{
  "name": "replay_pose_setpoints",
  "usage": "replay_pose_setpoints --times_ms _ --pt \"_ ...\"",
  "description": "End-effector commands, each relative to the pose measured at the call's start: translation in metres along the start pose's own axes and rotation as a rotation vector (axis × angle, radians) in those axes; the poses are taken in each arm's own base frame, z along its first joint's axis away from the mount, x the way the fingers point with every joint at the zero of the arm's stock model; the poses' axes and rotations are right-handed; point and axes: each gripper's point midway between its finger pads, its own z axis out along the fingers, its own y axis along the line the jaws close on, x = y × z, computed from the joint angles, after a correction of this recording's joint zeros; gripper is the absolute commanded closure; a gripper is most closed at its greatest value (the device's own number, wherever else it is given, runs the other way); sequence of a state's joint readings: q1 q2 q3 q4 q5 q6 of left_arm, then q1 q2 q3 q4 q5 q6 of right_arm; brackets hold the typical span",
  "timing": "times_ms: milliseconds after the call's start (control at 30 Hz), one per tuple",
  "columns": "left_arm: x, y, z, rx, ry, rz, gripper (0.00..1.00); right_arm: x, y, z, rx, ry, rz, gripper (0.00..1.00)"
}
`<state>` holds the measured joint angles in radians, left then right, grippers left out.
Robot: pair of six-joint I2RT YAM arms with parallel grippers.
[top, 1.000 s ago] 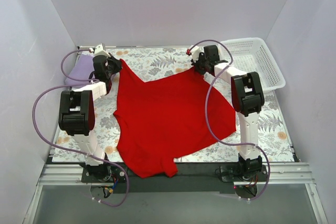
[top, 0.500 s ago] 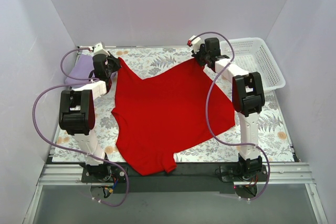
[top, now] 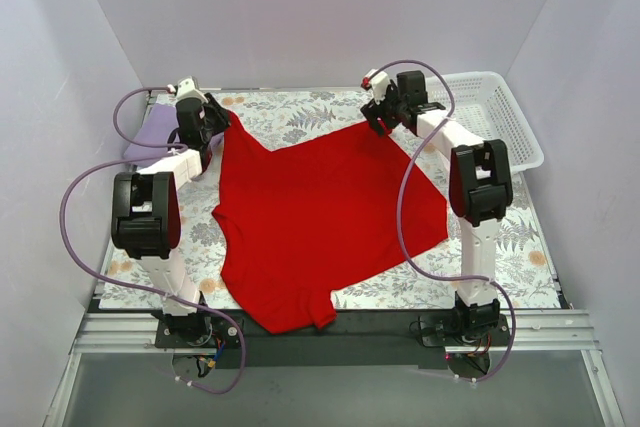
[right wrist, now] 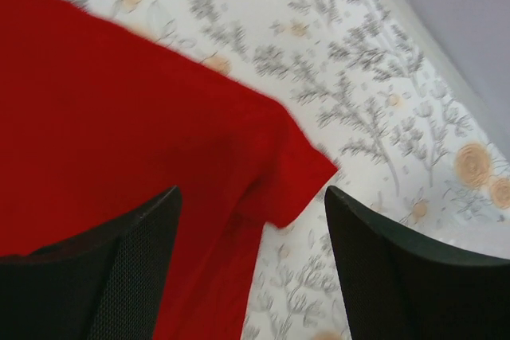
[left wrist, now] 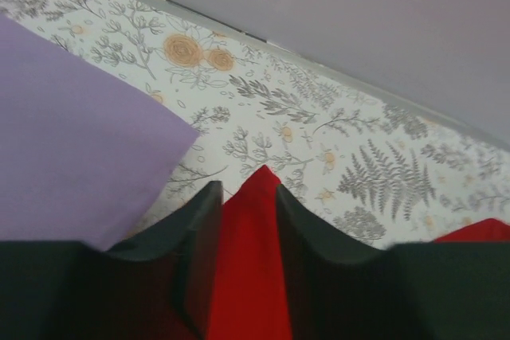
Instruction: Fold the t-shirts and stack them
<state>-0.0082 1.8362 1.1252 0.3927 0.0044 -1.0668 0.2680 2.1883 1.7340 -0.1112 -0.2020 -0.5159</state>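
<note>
Top external: mounted high behind arm bases, looked down and forward across whole table (top: pixel 300 112) to far wall. Left wrist: very close, low, faced table's far-left corner. Right wrist: very close, looked steeply down near table's far edge. All three shared red t-shirt (top: pixel 320 217), wrists each on one far corner of it. Top and left wrist shared lilac t-shirt (top: pixel 150 132).

Red t-shirt (top: pixel 320 217) lies spread on the floral table (top: pixel 527 239).

Plain bright red t-shirt (top: pixel 320 217) mid-tabletop; plain pale lilac t-shirt (top: pixel 150 132) at ten o'clock. White tabletop (top: pixel 300 112) printed with grey ferns, orange roses. White lattice basket (top: pixel 500 122) at two o'clock.
</note>
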Motion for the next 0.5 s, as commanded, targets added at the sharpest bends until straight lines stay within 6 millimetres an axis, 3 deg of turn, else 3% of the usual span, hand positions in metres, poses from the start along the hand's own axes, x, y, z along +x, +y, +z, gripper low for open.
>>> replay_pose_setpoints --times_ms 0,100,133,167,233,267,300,333,367,400,467 --pt "-0.033 -0.001 -0.003 -0.057 -0.009 0.030 0.60 -0.029 0.026 -0.075 -0.210 -0.065 -0.031 0.21" --pt "-0.035 -0.005 -0.019 -0.053 0.024 0.039 0.52 -0.017 0.071 -0.126 -0.362 -0.072 -0.046 0.21" --pt "-0.052 -0.013 -0.036 -0.032 -0.008 0.042 0.46 -0.005 0.082 -0.139 -0.384 -0.056 -0.047 0.21" --pt "-0.053 -0.015 -0.045 -0.024 -0.011 0.043 0.31 0.006 0.099 -0.162 -0.404 -0.052 -0.043 0.21" --pt "-0.054 -0.019 -0.078 -0.008 -0.013 0.045 0.28 0.027 0.105 -0.182 -0.379 -0.014 -0.003 0.20" --pt "-0.054 -0.019 -0.090 -0.008 -0.013 0.034 0.28 0.026 0.103 -0.200 -0.346 -0.027 -0.002 0.20" --pt "-0.042 -0.014 -0.103 -0.024 0.023 0.028 0.28 0.056 0.106 -0.207 -0.338 0.020 0.054 0.20" --pt "-0.016 -0.008 -0.115 -0.016 0.080 0.016 0.28 0.065 0.104 -0.214 -0.314 0.032 0.081 0.21" --pt "-0.023 -0.015 -0.137 0.010 0.048 0.000 0.28 0.071 0.101 -0.225 -0.280 0.035 0.114 0.21" --pt "-0.019 -0.002 -0.147 -0.017 0.052 -0.019 0.28 0.094 0.101 -0.231 -0.263 0.066 0.166 0.23" --pt "-0.002 0.002 -0.175 -0.003 0.060 -0.034 0.28 0.109 0.100 -0.239 -0.219 0.094 0.187 0.23"
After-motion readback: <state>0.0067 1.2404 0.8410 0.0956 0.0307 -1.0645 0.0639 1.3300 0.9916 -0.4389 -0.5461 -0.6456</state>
